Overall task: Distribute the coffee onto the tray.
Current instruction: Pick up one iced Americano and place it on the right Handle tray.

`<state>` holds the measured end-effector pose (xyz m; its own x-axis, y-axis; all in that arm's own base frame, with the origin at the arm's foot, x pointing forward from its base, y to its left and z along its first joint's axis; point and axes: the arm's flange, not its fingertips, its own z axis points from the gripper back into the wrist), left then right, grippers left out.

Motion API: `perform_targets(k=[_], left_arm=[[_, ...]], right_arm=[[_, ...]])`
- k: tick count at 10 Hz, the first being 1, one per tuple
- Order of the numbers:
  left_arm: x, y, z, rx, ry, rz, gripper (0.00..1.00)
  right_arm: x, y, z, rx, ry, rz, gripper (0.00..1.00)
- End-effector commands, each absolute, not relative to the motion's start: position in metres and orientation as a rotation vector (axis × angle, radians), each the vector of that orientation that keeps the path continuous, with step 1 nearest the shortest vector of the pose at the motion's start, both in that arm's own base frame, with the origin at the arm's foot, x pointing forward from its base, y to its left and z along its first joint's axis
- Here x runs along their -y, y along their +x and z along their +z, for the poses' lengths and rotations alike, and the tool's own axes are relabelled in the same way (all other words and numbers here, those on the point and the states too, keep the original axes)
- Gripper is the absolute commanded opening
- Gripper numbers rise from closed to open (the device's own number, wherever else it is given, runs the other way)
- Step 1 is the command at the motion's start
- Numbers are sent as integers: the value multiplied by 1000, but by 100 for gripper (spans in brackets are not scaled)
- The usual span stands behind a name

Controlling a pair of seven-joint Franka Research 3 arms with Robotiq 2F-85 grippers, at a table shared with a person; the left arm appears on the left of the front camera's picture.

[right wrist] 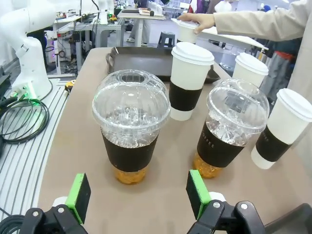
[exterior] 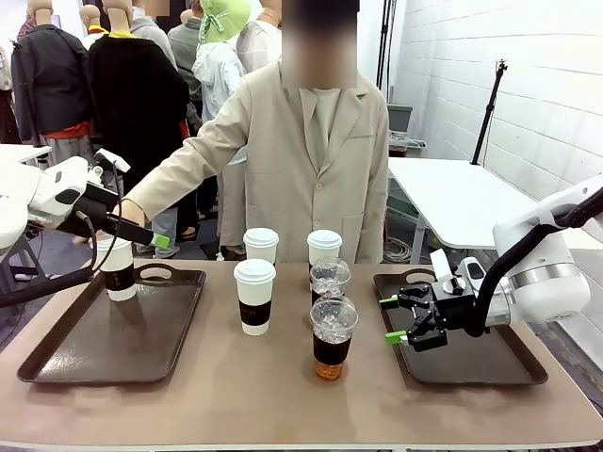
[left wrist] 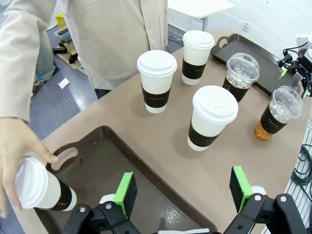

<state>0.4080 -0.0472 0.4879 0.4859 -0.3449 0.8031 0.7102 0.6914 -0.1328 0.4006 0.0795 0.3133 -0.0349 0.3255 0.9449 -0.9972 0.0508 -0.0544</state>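
A person's hand [exterior: 132,211] rests on the lid of a sleeved white paper cup [exterior: 117,269] at the far corner of the left tray [exterior: 113,339]. My left gripper [exterior: 155,238] hovers open just beside that cup [left wrist: 41,187], which lies outside the fingers. Three more paper cups [exterior: 254,297] [exterior: 261,247] [exterior: 324,248] and two dome-lidded iced coffees [exterior: 334,337] [exterior: 331,279] stand mid-table. My right gripper [exterior: 390,319] is open over the right tray's [exterior: 471,353] near-left end. It faces the nearer iced coffee [right wrist: 130,131], a short gap away.
The person stands at the far side, one sleeve [exterior: 188,160] stretched over the left tray. Bare tabletop [exterior: 207,395] runs along the front edge. Cables [right wrist: 22,119] lie off the table's side.
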Motion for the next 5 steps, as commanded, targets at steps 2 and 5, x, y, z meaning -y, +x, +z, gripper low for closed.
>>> perform_targets(k=[2,5], left_arm=[[46,410,486,840,-498,-677,100],[46,410,486,840,-498,-677,100]], right_arm=[[-93,411,297,1036,961,1324,100],[-111,416,282,1026,1006,1322,100]])
